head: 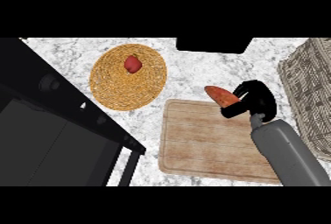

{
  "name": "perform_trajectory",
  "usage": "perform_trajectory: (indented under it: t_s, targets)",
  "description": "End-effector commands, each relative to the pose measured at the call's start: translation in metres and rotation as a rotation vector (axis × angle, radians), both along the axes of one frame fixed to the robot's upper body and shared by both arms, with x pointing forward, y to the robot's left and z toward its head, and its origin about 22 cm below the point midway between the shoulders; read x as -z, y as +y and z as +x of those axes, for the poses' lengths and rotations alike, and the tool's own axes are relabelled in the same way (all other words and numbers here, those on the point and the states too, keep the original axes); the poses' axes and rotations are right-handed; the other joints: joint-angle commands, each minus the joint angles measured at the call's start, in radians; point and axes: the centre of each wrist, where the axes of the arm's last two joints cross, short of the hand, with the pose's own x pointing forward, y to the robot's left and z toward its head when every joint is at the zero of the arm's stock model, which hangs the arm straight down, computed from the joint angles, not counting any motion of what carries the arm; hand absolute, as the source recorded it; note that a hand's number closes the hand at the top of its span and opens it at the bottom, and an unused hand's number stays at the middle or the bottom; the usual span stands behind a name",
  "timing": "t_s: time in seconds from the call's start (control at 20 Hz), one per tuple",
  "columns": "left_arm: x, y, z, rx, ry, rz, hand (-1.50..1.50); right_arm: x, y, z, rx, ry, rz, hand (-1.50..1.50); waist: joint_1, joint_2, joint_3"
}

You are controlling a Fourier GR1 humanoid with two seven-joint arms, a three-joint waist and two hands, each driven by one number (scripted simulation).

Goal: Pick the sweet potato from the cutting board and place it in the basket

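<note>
at the far right corner of the pale wooden cutting board (213, 140), the black right hand (257, 103) has its fingers curled round the orange tapered sweet potato (220, 96); only its end looks held, so it might slip before reaching the grey wicker basket (309, 92).

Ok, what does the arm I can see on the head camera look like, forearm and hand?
Only the right arm shows. Its forearm is a smooth, rounded grey cylinder with no visible cables or markings, narrowing to a short grey wrist. The right hand is glossy black, with rounded fingers and a thumb. The left arm and hand are out of view.
</note>
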Motion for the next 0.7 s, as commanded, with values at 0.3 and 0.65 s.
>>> perform_trajectory:
  t_s: [0.3,0.65]
  targets:
    - [-0.037,-0.037,0.038,0.189,-0.179,0.024,0.0,-0.079,0.023,0.075,0.416,-0.266,0.085,1.5,0.057,0.015,0.016]
    - [-0.039,-0.037,0.046,0.189,-0.189,0.035,0.0,-0.133,0.034,0.103,0.471,-0.58,-0.076,1.5,0.063,0.011,0.01]
